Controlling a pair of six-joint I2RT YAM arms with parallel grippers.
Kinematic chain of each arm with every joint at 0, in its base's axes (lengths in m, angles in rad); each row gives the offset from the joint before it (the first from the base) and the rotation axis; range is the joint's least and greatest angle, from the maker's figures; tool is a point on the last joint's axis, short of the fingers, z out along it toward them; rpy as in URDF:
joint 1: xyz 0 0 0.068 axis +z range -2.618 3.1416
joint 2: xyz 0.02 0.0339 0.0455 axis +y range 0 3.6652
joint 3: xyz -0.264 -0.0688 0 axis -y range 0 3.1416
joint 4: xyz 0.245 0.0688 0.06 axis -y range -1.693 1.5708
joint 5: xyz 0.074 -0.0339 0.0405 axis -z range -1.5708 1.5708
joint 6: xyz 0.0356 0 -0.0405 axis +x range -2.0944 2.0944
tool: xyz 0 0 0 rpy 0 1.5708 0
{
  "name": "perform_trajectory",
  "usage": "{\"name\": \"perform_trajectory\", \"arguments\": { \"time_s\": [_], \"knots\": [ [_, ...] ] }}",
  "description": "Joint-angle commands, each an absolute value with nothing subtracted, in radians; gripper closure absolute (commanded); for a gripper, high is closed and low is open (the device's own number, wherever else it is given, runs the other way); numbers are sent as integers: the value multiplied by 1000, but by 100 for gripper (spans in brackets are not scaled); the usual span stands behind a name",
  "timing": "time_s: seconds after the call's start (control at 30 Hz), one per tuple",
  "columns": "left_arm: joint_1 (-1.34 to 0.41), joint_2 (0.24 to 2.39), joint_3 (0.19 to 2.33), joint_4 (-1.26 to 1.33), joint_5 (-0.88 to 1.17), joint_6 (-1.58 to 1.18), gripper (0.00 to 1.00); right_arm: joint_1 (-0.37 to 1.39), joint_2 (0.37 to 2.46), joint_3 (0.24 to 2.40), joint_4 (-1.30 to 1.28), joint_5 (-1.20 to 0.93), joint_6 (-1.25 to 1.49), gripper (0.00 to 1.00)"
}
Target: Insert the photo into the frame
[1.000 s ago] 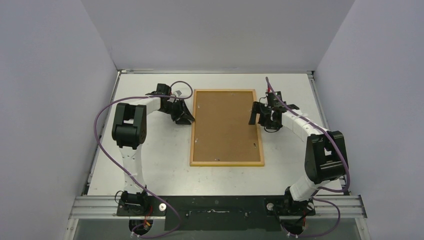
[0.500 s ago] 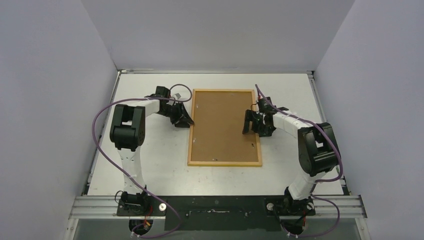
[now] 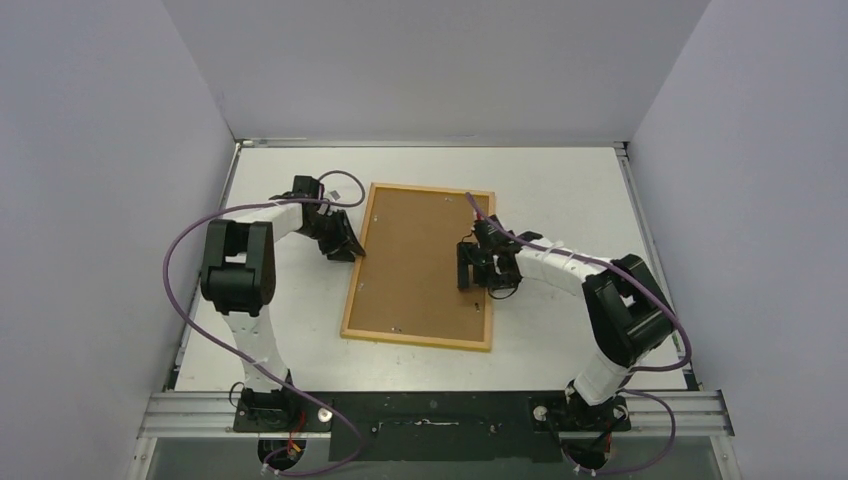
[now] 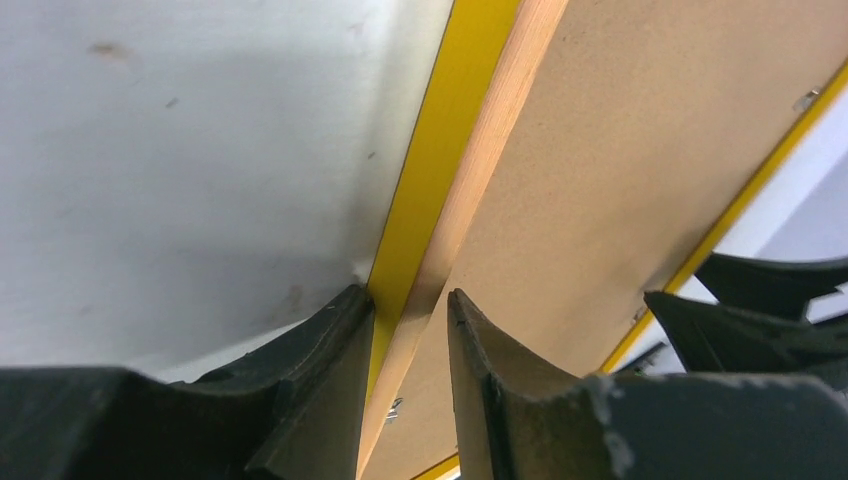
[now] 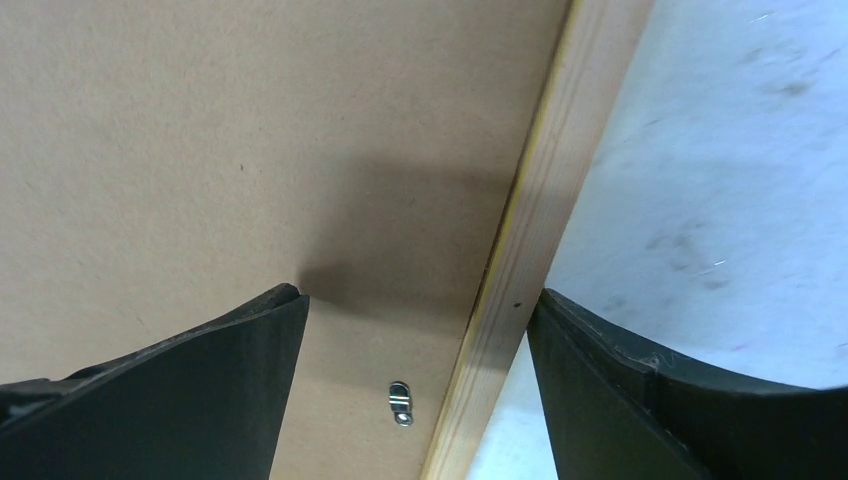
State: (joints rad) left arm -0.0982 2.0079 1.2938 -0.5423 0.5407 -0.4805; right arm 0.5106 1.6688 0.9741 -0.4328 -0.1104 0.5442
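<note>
Dragged leftward and twisted off square since a second ago, the frame (image 3: 415, 341) lies back-up on the table (image 3: 560, 180), its brown backing board (image 3: 420, 260) showing. On its left rail the left gripper (image 4: 410, 300) sits astride, part open, probably to steer it; the right gripper (image 5: 415, 298) straddles the right rail, jaws wide, holding nothing. Both forearms reach inward, elbows bowed outward. No photo shows in any view.

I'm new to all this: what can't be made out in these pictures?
- The photo: in no view; possibly under the brown board, which would hide it.
- The frame front: lies face down in the top view.
- The right tool: whether it touches the frame, unclear in its wrist view.
</note>
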Motion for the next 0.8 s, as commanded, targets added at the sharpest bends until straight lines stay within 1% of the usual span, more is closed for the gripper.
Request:
{"name": "perform_trajectory", "arguments": {
  "time_s": [0.0, 0.1, 0.23, 0.3, 0.37, 0.47, 0.53, 0.57, 0.67, 0.77],
  "knots": [
    [-106, 1914, 1227, -668, 438, -408, 68, 648, 1602, 988, -430, -41, 575, 19],
    [-106, 1868, 1166, -685, 393, -405, 64, 704, 1583, 980, -486, 52, 582, 16],
    [-106, 1816, 1112, -684, 354, -407, 50, 752, 1556, 974, -578, 147, 596, 15],
    [-106, 1796, 1101, -679, 335, -405, 44, 764, 1538, 963, -600, 155, 597, 15],
    [-106, 1785, 1096, -677, 318, -401, 42, 769, 1525, 952, -610, 141, 592, 15],
    [-106, 1776, 1090, -675, 306, -396, 41, 778, 1511, 940, -630, 119, 587, 16],
    [-106, 1775, 1082, -667, 309, -396, 43, 783, 1503, 926, -638, 105, 588, 16],
    [-106, 1775, 1081, -663, 319, -398, 46, 785, 1501, 919, -637, 97, 590, 17],
    [-106, 1797, 1079, -651, 383, -395, 60, 791, 1500, 899, -622, 58, 604, 21],
    [-106, 1816, 1080, -653, 414, -393, 69, 802, 1497, 879, -596, 47, 623, 24]
  ]
}}
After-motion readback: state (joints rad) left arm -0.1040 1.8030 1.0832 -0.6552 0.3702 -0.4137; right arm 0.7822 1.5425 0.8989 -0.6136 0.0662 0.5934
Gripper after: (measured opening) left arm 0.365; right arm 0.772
